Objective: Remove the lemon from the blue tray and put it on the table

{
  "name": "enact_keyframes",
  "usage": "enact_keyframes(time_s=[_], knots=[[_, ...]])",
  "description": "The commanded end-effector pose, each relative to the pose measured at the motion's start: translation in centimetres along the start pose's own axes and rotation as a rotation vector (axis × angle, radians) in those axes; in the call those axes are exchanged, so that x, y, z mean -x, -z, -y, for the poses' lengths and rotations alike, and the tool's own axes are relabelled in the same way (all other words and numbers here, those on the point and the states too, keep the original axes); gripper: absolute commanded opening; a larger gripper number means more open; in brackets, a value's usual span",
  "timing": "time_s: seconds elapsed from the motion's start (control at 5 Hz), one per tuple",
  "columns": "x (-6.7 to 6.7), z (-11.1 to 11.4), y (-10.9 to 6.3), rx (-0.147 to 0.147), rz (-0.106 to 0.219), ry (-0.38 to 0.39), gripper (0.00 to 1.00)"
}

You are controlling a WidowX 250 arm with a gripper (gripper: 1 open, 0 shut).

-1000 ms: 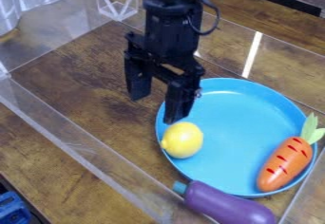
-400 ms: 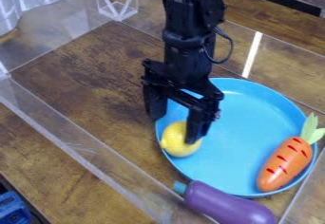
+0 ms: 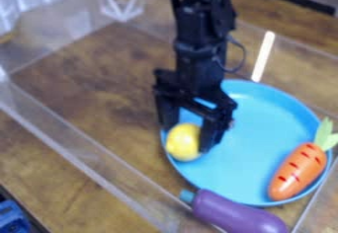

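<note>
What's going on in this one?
A single robot arm has its gripper pointing straight down over the lemon, jaws open on either side of it, not yet closed. The lemon sits on the blue tray near its left rim. A toy carrot and eggplant lie nearby, untouched.

Single view: high, angled down, close over table [image 3: 79, 89]; blue tray [image 3: 271, 118] lower right, partly hidden.

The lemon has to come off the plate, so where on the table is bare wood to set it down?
Bare dark brown wooden table lies left of the round blue plastic plate, up to the clear acrylic wall. Crowded: the plate's right edge with the orange toy carrot, and the purple eggplant in front.
</note>
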State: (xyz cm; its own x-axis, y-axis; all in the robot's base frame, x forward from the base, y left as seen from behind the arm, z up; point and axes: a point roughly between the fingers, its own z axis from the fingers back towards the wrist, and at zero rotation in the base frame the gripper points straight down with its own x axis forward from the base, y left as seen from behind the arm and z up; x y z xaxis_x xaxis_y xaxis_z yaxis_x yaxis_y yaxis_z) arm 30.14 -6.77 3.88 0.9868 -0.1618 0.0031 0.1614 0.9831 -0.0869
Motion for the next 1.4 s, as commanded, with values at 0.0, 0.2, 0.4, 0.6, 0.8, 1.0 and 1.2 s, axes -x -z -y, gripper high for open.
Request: enact_keyframes(time_s=[0.0,0.2,0.4,0.6,0.8,1.0,1.2], knots=[[0.0,-0.5,-1.3,0.005,0.035,0.081,1.0],[0.5,-0.9,-1.5,0.015,0.034,0.115,0.0],[1.0,-0.5,-1.0,0.019,0.029,0.139,1.0],[1.4,0.3,-0.6,0.025,0.025,0.168,0.0],[1.8,1.4,-0.4,0.031,0.019,0.199,0.0],[0.7,2.5,-0.4,0.037,0.019,0.183,0.0],[-0.3,3.4,-0.7,0.041,0.015,0.163,0.0]])
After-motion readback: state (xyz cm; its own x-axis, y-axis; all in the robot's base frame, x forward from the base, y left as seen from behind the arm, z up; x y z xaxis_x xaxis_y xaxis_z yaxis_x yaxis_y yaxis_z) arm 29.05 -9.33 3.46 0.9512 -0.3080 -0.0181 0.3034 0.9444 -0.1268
